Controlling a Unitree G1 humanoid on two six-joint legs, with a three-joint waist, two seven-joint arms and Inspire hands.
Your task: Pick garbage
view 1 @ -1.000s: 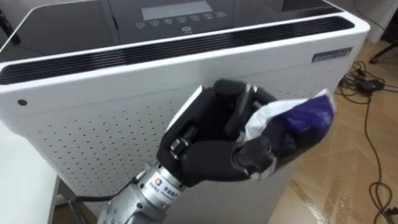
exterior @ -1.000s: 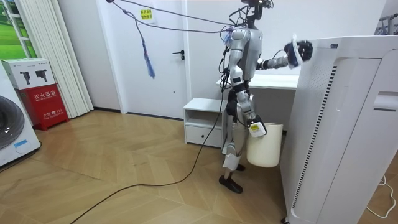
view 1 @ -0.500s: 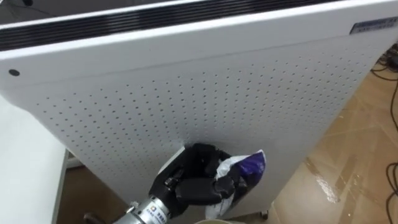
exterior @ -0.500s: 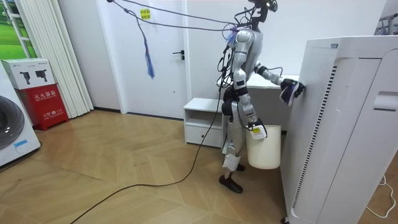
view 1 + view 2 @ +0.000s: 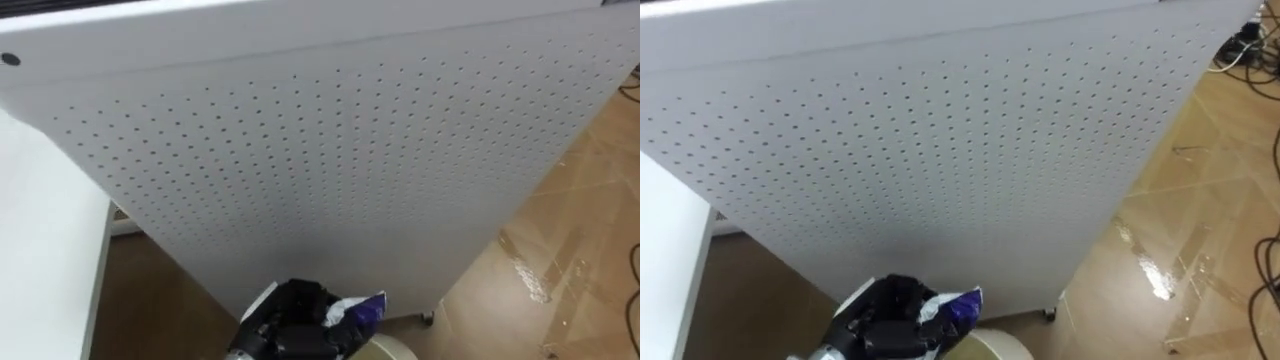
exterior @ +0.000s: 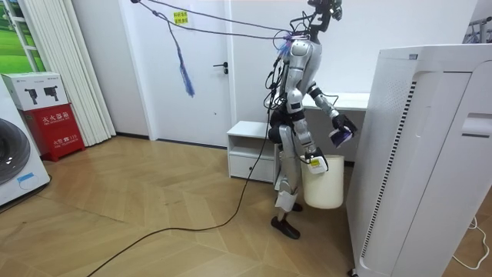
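Left hand (image 5: 290,325) is gripping the purple-and-white wrapper (image 5: 358,312) just above the white bin (image 6: 327,188); pickup looks done, dropping is remaining.

Perforated appliance panel (image 5: 330,150) stood close beyond left hand (image 5: 290,325) and its wrapper (image 5: 362,312), blocking the far side. Desk (image 5: 45,260) walled the left. Floor (image 5: 560,270) to the right lay open.

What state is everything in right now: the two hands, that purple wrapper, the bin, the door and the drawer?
Bin: upright, open top, at the robot's side.
Wrapper: crumpled, held over the bin.
Left hand: shut on the wrapper.
Right hand: at the bin's rim.
Door: shut.
Drawer: shut.
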